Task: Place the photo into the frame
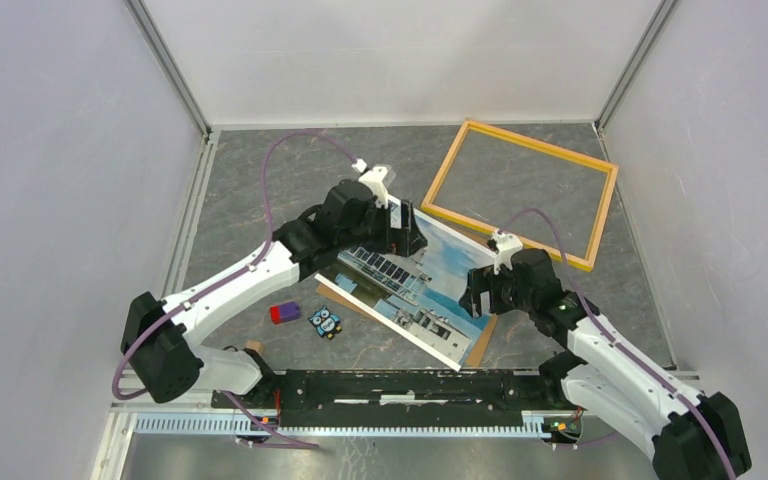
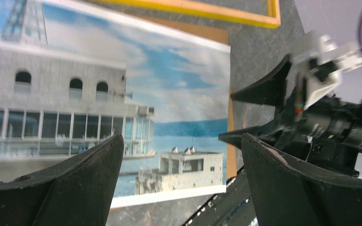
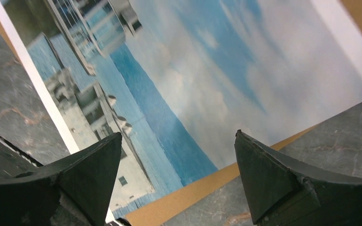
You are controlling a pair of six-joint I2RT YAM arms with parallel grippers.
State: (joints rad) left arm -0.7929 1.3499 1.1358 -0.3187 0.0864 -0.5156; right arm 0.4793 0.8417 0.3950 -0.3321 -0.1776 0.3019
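**Photo [image 1: 430,280], a large thin print of a white building under blue sky, lies outside the thin yellow-orange wooden rectangular frame [image 1: 543,146]**

The photo is laid picture side up and askew on the grey marbled table [image 1: 260,190], near the frame's front edge. Whether the two touch cannot be told. Its far left corner is hidden under the left arm's wrist in the top view, and both wrist views cut it off at their edges.

A brown hardboard backing panel [image 1: 482,345] is mostly covered by the photo. Only narrow strips are seen along the photo's right and left edges. The frame's near edge is crossed by a purple cable [image 1: 545,225] of the right arm. Whether glass sits in the frame cannot be made out. Only grey table surface is seen inside its border.

The left gripper [image 2: 182,139] is held over the building half of the photo, its two black fingers spread wide with nothing gripped. The right gripper [image 3: 177,135] is held over the photo's sky edge and the panel strip, likewise spread wide and gripping nothing. Contact between fingertips and print cannot be judged. The right gripper is seen blurred in the left wrist view.

One photo, one frame and one panel are counted. Left of the photo lie one small purple-and-red block [image 1: 284,312] and one small card [image 1: 326,322] with a blue cartoon figure, too small to identify.
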